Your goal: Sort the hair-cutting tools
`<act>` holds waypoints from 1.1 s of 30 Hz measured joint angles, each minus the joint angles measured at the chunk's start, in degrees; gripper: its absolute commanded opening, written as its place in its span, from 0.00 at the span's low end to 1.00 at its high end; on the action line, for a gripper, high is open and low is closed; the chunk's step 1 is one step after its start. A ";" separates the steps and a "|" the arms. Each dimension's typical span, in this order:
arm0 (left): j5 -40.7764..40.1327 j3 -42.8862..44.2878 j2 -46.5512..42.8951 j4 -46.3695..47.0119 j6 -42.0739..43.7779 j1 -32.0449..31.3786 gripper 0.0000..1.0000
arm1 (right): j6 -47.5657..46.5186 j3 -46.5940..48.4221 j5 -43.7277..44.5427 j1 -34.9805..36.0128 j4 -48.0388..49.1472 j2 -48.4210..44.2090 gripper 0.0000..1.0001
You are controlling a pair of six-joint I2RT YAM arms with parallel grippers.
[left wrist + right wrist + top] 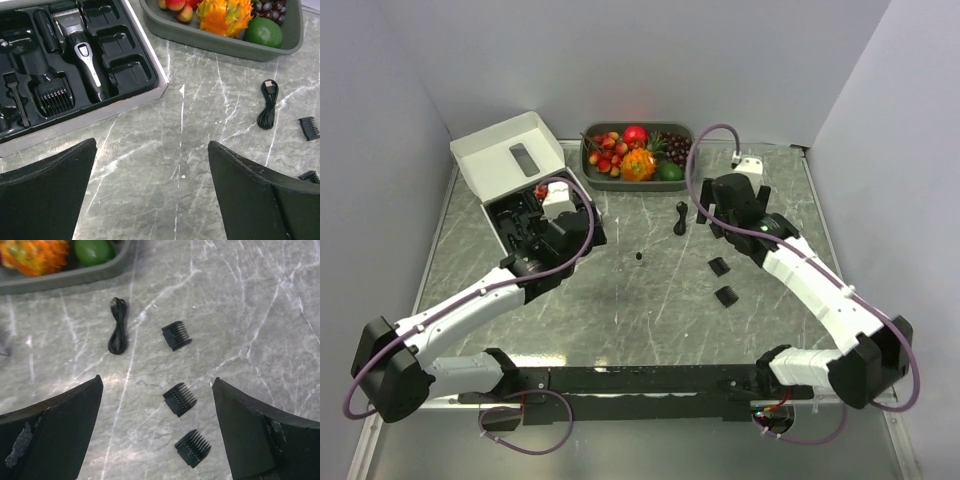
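Both the left hand (152, 145) and right hand (157, 380) gape, empty. The right hovers over loose guards (180, 399) on the desk (250, 315); next it probably must drop, straddle one, clench.

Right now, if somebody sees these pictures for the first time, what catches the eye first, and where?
The bright fruit in the grey tray at the far edge of the marble table stands out most. Left of it, the open white box holds a black-and-silver clipper. Three black comb guards and a coiled cable lie loose on the table's right half.
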 measured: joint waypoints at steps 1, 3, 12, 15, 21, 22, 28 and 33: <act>0.02 -0.39 0.20 0.39 -0.07 0.00 0.99 | 0.15 0.22 0.57 0.04 -0.20 1.20 1.00; 0.04 -0.76 1.20 1.09 -0.13 0.00 1.00 | 0.33 0.37 1.22 0.11 -0.50 3.56 1.00; 0.72 -1.68 5.01 3.43 -0.11 0.00 0.99 | -2.10 -1.09 0.90 0.11 1.07 1.84 1.00; 1.42 -1.70 4.98 3.72 -0.13 0.00 0.99 | -2.47 -1.05 0.90 -0.09 1.05 1.36 1.00; 6.58 -5.25 2.82 5.88 -2.64 0.00 0.99 | -2.54 -0.57 -4.63 -5.14 -1.31 2.14 1.00; 7.10 -6.32 2.34 5.97 -3.10 0.00 0.99 | -2.54 -0.55 -6.78 -6.95 -1.38 2.16 1.00; 7.74 -8.94 1.90 4.39 -5.40 0.00 0.99 | -2.97 1.53 -14.88 -9.35 -1.20 6.69 1.00; 8.07 -9.14 1.90 4.28 -6.03 0.00 0.99 | -3.56 3.08 -17.11 -2.36 0.02 13.27 1.00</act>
